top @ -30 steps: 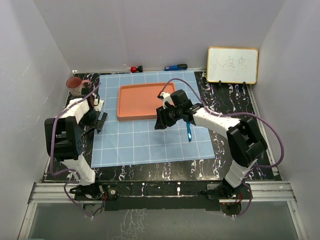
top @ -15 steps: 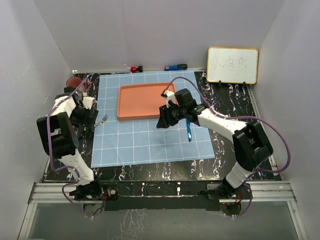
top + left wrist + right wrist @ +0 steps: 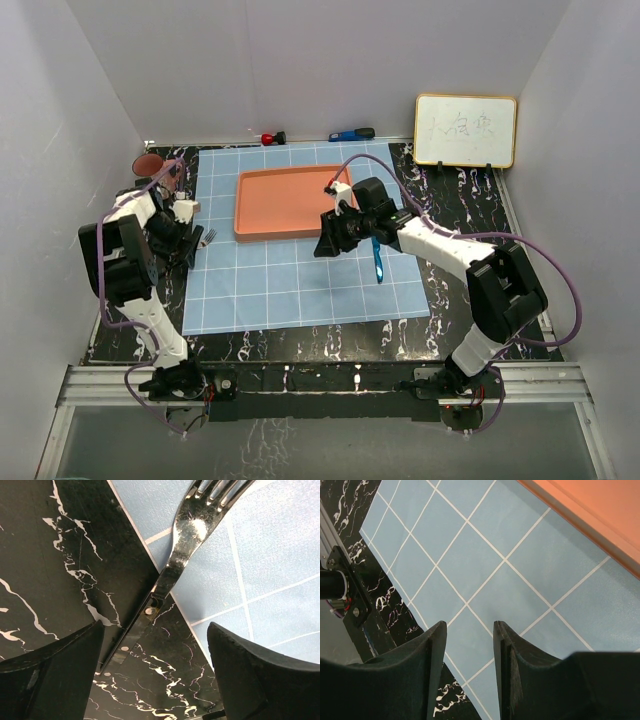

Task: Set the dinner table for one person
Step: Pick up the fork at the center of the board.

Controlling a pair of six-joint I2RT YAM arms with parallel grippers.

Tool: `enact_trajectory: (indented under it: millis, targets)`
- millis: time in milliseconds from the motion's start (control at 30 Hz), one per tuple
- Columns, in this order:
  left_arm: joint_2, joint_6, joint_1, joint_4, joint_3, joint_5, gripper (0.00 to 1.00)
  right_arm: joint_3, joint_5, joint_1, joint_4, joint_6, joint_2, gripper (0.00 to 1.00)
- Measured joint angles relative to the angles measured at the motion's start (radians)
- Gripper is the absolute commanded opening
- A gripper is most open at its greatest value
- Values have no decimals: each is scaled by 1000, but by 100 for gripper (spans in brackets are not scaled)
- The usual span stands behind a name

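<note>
The dinner table (image 3: 462, 205) is black marble with a light-blue gridded cloth (image 3: 300, 280) on it. A metal fork (image 3: 206, 238) lies across the cloth's left edge. In the left wrist view the fork (image 3: 189, 535) has its tines on the cloth and its handle on the marble (image 3: 55, 555). My left gripper (image 3: 184, 248) hovers over the handle end, open wide and empty (image 3: 155, 680). My right gripper (image 3: 328, 241) is open and empty (image 3: 469, 647) above the cloth, just in front of the orange tray (image 3: 285, 205). A blue-handled utensil (image 3: 378, 262) lies on the cloth to its right.
A reddish cup (image 3: 148, 166) stands at the back left corner. A whiteboard (image 3: 465, 130) leans at the back right. A red-tipped item (image 3: 270, 138) and a blue-tipped one (image 3: 352, 134) lie along the back wall. The tray's edge (image 3: 600, 520) shows in the right wrist view.
The fork, covered by my left gripper a second ago, now lies in view on the cloth's edge. The left gripper drew back to the left, then came closer. The right gripper barely moved.
</note>
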Motion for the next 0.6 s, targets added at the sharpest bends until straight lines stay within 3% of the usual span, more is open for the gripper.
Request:
enact_trajectory:
  millis: [100, 233, 567, 600]
  targets:
    - [26, 6, 0, -26, 33, -3, 72, 0, -6, -6, 0, 3, 0, 41]
    - [32, 14, 0, -14, 35, -31, 45, 0, -20, -16, 2, 13, 0, 40]
    - [-10, 11, -13, 113, -42, -130, 0, -1, -69, -31, 47, 40, 0, 38]
    - [-18, 6, -17, 124, -55, -137, 0, -3, -75, -31, 55, 45, 0, 38]
